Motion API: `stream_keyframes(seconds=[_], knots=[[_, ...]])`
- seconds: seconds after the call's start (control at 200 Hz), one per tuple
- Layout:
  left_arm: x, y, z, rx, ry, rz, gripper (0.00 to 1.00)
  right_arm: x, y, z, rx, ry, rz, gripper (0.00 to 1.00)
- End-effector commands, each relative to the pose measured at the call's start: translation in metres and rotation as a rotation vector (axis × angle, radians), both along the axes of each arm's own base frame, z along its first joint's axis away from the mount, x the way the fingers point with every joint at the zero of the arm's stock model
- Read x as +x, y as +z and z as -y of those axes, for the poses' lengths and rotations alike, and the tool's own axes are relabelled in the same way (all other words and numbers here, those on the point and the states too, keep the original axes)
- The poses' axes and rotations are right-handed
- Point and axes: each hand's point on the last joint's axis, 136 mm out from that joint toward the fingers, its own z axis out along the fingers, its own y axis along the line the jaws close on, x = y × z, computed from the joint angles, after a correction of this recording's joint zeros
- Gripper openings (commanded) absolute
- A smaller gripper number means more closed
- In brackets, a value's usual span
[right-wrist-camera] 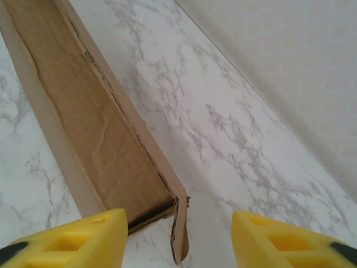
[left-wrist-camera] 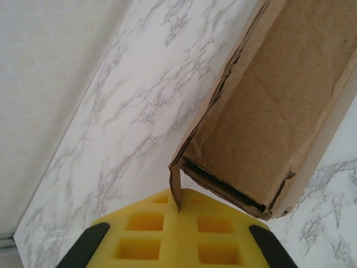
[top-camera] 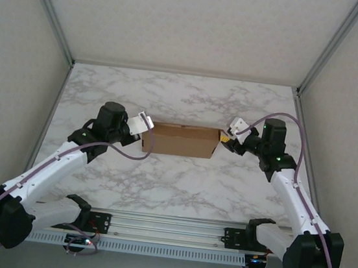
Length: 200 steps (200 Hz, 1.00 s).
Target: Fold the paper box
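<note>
The paper box [top-camera: 179, 140] is a shallow brown cardboard box lying crosswise at the middle of the table, open side up. My left gripper [top-camera: 142, 124] is at its left end. In the left wrist view the yellow pads [left-wrist-camera: 139, 240] are pressed together, and the tip of the corner flap [left-wrist-camera: 176, 184] runs into the seam between them at my left gripper [left-wrist-camera: 179, 209]. My right gripper [top-camera: 234, 133] is at the right end. It is open [right-wrist-camera: 178, 240], and the end flap [right-wrist-camera: 181, 231] stands loose between its yellow fingers [right-wrist-camera: 95, 237], touching neither.
The marble table [top-camera: 180, 180] reaches to grey walls at the back and on both sides. A metal rail [top-camera: 167, 227] with the arm bases runs along the near edge.
</note>
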Motion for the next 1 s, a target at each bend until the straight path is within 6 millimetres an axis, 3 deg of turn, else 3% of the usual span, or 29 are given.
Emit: stream_keyframes(seconds=[0.0, 0.195, 0.561, 0.996], knots=[[0.0, 0.005, -0.001, -0.011, 0.016, 0.024, 0.0, 0.004, -0.009, 0.005, -0.019, -0.022, 0.009, 0.5], [0.001, 0.002, 0.0, -0.011, 0.019, 0.017, 0.0, 0.008, -0.017, 0.005, -0.04, -0.033, -0.004, 0.43], [0.004, 0.0, 0.004, -0.054, 0.032, 0.004, 0.0, 0.005, -0.021, -0.015, -0.056, 0.033, -0.086, 0.11], [0.004, -0.005, 0.006, -0.056, 0.032, -0.016, 0.0, 0.01, -0.017, -0.014, -0.053, 0.003, -0.083, 0.2]])
